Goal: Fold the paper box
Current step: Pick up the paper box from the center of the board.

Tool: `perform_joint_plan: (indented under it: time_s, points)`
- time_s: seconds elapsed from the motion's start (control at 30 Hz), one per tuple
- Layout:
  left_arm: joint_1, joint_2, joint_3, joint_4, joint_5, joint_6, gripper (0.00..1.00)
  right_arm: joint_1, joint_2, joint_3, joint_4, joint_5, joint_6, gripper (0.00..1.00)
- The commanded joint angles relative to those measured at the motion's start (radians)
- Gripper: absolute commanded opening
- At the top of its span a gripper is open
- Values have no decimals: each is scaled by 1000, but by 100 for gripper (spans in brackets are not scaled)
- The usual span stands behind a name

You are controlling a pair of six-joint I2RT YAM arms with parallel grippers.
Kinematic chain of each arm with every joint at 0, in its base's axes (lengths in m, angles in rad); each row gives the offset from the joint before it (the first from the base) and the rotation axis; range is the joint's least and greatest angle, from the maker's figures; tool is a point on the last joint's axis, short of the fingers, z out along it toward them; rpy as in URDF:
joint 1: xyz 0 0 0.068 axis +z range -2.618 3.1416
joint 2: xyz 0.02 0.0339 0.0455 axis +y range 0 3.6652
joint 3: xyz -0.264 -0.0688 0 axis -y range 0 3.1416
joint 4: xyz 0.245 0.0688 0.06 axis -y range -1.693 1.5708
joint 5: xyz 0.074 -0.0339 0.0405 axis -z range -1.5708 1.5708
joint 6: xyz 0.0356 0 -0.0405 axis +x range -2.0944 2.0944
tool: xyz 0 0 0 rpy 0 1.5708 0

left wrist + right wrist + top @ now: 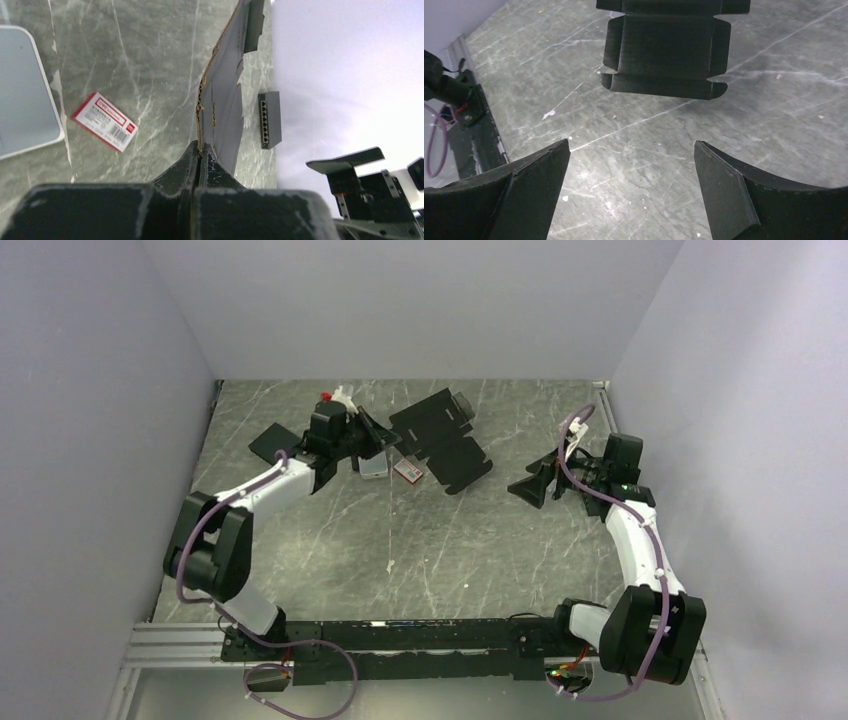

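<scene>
A grey marbled table is seen beneath both arms. The paper box is spread out flat toward the far middle of it, between the two grippers. Its left edge is pinched by the left gripper, whose fingers are clamped tight on the thin cardboard, seen edge-on from the wrist. The right gripper is held wide apart above the table with nothing in it, pointed at the box and apart from it. A silver case and a smaller red-and-white card are laid near the left gripper.
</scene>
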Motion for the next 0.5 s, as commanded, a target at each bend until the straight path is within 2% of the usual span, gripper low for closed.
perform_joint_plan:
  time_s: [0.0,0.1,0.2,0.33,0.47]
  points:
    - [-12,-116,-119,173,41,-28,0,14,12,-69,212,-101,160,100]
    - [-22,-190,-224,282,24,-28,0,41,37,-135,403,-95,344,100]
    - [-39,-266,-321,368,-18,-10,0,81,72,-187,554,-28,493,100]
    - [-68,-362,-403,420,-91,19,0,117,111,-294,869,67,776,100]
    - [-92,-422,-438,433,-139,29,0,161,149,-333,956,145,875,100]
